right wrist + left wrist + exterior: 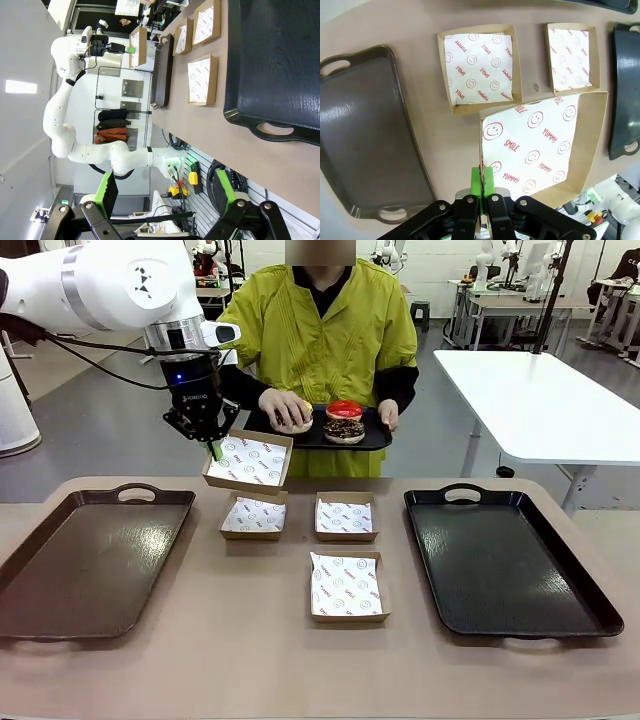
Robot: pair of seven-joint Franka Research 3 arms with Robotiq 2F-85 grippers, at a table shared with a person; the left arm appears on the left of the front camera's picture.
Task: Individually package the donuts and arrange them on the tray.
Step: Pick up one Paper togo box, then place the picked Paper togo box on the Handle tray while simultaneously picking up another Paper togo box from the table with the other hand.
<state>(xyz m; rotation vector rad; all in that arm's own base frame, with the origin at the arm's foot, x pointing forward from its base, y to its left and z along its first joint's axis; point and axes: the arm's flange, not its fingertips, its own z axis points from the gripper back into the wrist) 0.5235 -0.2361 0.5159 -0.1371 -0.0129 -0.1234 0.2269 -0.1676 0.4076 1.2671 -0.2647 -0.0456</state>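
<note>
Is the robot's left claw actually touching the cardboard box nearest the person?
Touching. In the left wrist view the left gripper has its green pads pinched shut on the rim of the cardboard box.

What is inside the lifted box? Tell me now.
Only a printed paper liner lies inside the box, which the left gripper holds by its rim; nothing else is in it. The liner covers the box floor, so that is hidden.

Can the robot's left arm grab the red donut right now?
Probably not: the left arm has its jaws shut on a lifted box, and the red donut sits farther off on the person's tray.
</note>
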